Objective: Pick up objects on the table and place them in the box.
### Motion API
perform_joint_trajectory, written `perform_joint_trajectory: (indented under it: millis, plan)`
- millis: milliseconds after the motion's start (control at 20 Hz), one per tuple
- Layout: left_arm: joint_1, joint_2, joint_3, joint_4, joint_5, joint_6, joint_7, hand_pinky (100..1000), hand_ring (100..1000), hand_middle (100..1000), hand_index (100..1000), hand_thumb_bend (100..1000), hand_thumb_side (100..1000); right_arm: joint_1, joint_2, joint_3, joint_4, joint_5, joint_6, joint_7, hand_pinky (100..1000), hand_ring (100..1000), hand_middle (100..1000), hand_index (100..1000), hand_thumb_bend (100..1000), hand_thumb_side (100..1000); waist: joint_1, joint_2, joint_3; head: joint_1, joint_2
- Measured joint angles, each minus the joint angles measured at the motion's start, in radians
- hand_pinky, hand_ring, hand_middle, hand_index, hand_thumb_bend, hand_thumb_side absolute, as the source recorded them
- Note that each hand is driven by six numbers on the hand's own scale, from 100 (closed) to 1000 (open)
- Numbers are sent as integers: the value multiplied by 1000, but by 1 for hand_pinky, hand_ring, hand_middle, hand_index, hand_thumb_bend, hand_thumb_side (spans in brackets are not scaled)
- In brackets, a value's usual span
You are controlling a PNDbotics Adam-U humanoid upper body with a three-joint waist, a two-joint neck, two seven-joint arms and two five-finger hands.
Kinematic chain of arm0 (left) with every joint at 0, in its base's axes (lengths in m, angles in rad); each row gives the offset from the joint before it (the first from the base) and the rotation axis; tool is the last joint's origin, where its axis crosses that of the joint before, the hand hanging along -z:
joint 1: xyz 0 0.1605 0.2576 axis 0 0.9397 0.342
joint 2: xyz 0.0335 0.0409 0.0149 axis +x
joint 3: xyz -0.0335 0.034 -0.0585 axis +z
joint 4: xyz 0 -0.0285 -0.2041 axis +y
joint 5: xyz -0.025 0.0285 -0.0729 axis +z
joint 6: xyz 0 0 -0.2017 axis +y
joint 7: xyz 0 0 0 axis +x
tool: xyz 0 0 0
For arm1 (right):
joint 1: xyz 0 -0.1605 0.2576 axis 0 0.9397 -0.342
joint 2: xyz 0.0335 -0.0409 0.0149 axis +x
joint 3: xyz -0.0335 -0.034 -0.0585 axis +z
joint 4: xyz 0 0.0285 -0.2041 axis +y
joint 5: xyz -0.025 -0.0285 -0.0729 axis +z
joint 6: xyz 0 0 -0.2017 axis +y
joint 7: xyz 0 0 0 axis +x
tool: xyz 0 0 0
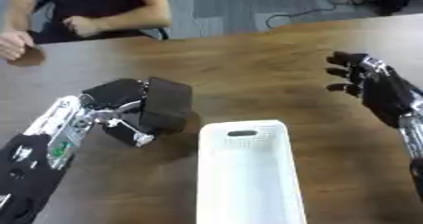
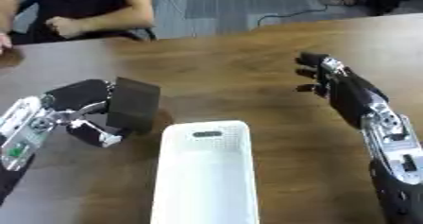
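My left hand (image 1: 115, 112) pinches the dark rectangular block (image 1: 165, 104) just left of the white plastic box (image 1: 244, 171); I should carry it rightward over the rim before releasing; my right hand (image 2: 334, 83) hovers spread, right of the box.

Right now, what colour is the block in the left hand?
Black block, clearest in left eye view.

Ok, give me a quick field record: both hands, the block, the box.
left hand: left of the box, fingers and thumb curled round the block
block: dark, rectangular, upright in the left hand, beside the box's far left corner
box: white, long, on the table at centre front, nothing seen inside
right hand: over the table to the right, fingers relaxed, holding nothing
table: brown wood
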Motion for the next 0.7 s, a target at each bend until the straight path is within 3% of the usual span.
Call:
perform_joint_trajectory:
  millis: [450, 700]
  plan:
    - [4, 2, 2, -16, 9, 7, 9, 100, 100, 125, 357, 100, 296, 0, 0, 0, 0, 0, -1, -1, 836, 978, 981, 1000, 100, 1000, -4, 0, 2, 0, 0]
    - [-1, 72, 21, -135, 130, 39, 43, 100, 100, 122, 328, 100, 310, 6, -1, -1, 1, 0, 0, -1, 836, 978, 981, 1000, 100, 1000, 4, -10, 16, -11, 0]
